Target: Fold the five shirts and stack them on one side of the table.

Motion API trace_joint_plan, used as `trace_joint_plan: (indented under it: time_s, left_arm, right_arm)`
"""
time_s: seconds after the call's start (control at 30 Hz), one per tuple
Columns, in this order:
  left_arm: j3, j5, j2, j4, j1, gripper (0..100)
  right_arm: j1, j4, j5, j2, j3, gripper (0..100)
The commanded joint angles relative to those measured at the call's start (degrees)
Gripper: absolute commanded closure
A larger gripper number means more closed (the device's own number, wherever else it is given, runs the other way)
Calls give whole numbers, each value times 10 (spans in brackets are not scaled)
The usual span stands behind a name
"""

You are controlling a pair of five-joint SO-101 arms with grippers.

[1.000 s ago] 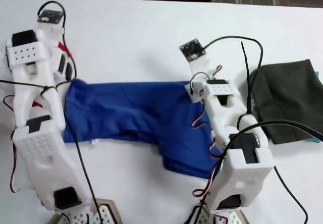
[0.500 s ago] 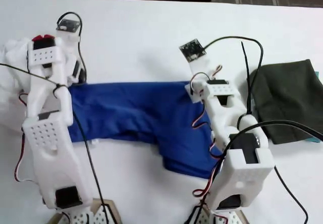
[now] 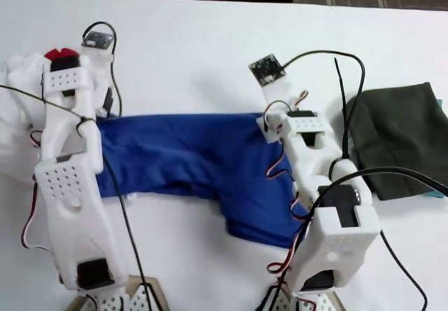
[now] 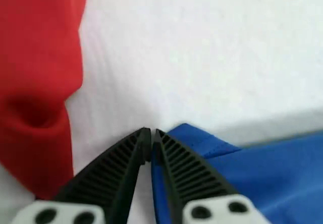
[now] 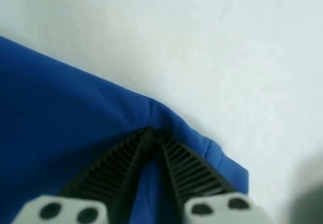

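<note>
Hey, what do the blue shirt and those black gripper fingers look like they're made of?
The blue shirt: probably soft matte fabric; it creases and has a stitched hem. The fingers: seemingly hard matte black plastic, with ribbed faces.

Right of spread shirt [image 3: 189, 157], folded shirt [image 3: 400, 137]

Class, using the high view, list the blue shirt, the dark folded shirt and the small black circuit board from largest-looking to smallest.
1. Blue shirt, even partly covered by the arms.
2. Dark folded shirt.
3. Black circuit board, smallest by far, though mounted nearer the camera.
</note>
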Motion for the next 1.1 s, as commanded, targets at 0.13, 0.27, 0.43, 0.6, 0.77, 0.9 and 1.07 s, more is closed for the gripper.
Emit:
trace_joint_plan:
  time_s: [0.13,0.27,0.43,0.6,0.77,0.9,1.07]
  left_arm:
    - [-22,2,-4,6,-7,951]
    - [-22,1,-3,14,-25,972]
    - [-22,-1,-3,38,-74,974]
    - [-53,-18,-21,62,-94,973]
    - [-132,-27,-37,127,-80,945]
    - [-200,-27,-45,234,-49,871]
    - [-146,-24,-95,237,-33,854]
  right_arm:
    - [7,-6,-4,-33,-2,978]
    - [7,-6,-4,-33,-2,978]
    - [7,-6,-4,-33,-2,978]
    - [7,-6,-4,-33,-2,978]
    - [7,-6,-4,-35,-2,978]
    - [2,19,-4,-50,-4,978]
    - [-4,119,-1,-177,-2,978]
